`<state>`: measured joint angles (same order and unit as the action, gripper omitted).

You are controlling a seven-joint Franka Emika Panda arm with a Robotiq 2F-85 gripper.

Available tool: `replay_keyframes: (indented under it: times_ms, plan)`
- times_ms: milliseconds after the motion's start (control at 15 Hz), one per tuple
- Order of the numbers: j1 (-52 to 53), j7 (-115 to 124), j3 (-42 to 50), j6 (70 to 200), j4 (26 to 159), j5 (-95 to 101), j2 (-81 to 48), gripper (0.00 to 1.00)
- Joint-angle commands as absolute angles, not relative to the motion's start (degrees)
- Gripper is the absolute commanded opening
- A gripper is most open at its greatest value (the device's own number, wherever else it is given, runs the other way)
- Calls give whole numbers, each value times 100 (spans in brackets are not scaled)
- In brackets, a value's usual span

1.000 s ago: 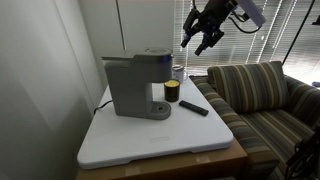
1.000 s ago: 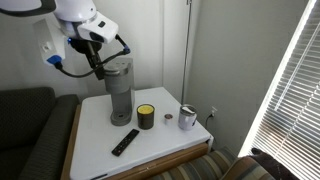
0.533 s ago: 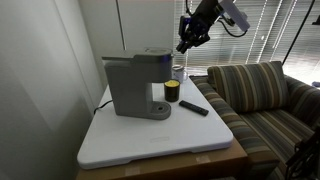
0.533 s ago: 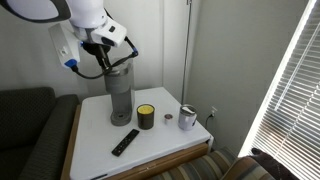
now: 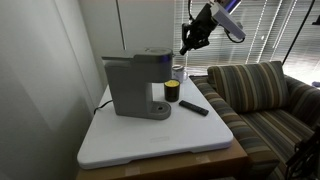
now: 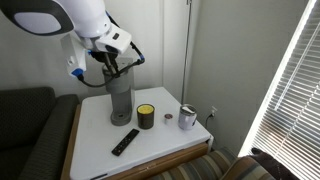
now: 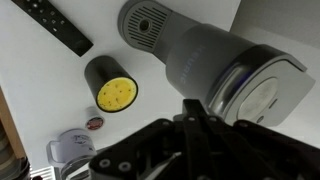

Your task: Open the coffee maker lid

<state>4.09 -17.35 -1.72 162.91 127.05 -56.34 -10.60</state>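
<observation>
Wrist view: hand, fingers together, hangs clear above the lid edge.

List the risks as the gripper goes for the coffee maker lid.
1. The gripper hangs above and to one side of the lid in an exterior view. A descent off target may shove the coffee maker rather than lift the lid.
2. The yellow-topped cup stands close beside the machine's base, so a low pass there could knock it over.
</observation>
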Motion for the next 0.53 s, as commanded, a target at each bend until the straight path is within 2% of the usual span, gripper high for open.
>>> replay_keyframes:
  times_ms: [0,467]
  plan:
    - [334,-2124,-396,16559,12535,-6655,-1272,0]
    - [331,-2845,-474,16461,12376,-8246,-1418,0]
